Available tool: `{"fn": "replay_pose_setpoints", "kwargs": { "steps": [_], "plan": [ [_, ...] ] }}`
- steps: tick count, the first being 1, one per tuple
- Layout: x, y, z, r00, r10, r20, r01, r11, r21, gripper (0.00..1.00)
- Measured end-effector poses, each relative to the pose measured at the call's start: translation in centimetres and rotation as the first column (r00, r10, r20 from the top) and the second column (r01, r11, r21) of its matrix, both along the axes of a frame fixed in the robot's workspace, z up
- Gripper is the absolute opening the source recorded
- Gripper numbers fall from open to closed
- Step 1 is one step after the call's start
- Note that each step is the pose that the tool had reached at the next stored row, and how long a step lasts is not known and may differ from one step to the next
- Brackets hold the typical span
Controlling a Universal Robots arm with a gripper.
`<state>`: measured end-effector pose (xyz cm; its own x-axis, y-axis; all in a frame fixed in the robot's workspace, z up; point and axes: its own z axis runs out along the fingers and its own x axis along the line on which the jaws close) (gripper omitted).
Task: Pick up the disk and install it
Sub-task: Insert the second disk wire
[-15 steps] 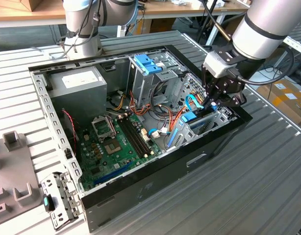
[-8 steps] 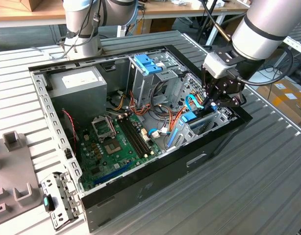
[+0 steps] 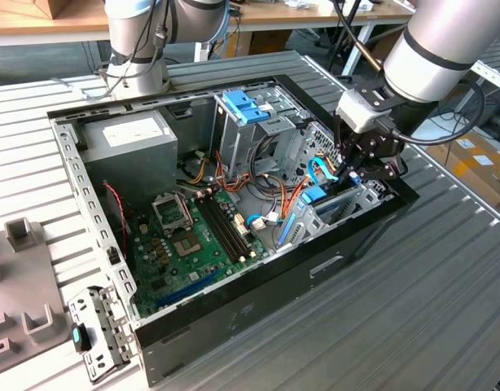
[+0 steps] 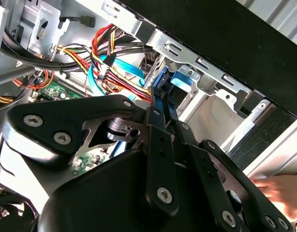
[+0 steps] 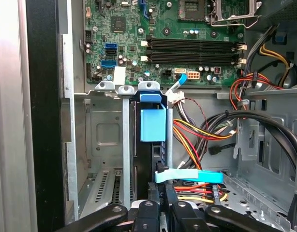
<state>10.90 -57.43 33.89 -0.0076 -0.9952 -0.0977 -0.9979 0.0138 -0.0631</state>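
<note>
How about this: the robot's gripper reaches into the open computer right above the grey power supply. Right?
Not quite. The gripper reaches into the open computer case, but above the blue-framed disk, at the opposite end from the grey power supply. The exterior view shows it.

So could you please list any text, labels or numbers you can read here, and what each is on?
None can be read.
White label on the power supply: print too small to read.
Markings on the motherboard: too small to read.
Chip tops on the motherboard: blurred.
</note>
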Motion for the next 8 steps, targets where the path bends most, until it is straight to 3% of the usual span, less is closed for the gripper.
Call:
{"fn": "replay_pose_setpoints", "kwargs": {
  "steps": [8],
  "plan": [
    [0.00,0.00,-0.06,1.0000,0.000,0.0000,0.000,1.0000,0.0001,0.16]
  ]
}}
